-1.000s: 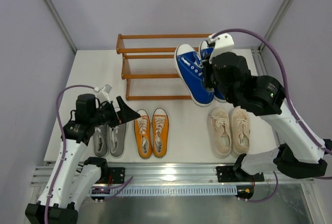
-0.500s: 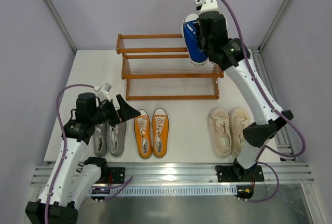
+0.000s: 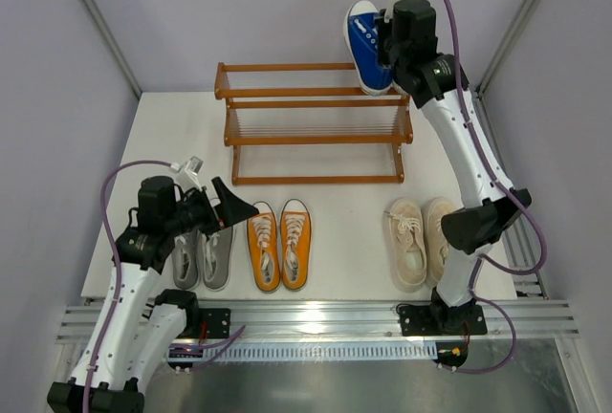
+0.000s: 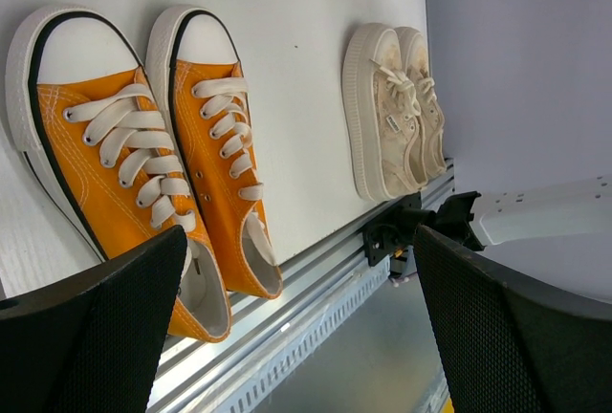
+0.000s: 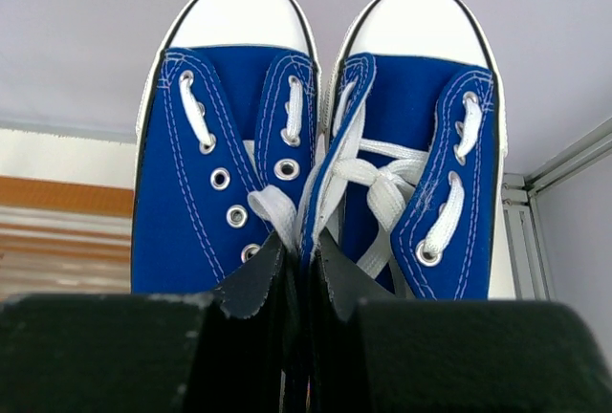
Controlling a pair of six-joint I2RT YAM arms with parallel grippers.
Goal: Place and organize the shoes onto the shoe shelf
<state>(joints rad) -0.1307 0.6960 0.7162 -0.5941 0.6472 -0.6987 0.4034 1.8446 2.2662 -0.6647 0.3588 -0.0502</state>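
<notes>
The right gripper (image 5: pixel 298 274) pinches the inner collars of the blue pair (image 5: pixel 206 203) together, so both shoes move as one, toes pointing away from the wrist. It holds them in the air over the right end of the shelf (image 3: pixel 316 107), likely aiming for the top tier. The left gripper (image 3: pixel 229 207), jaws spread wide and empty, hovers over the grey pair (image 3: pixel 203 258), probably its pick. The orange pair (image 3: pixel 279 244) and cream pair (image 3: pixel 423 239) sit on the table (image 3: pixel 344 203).
</notes>
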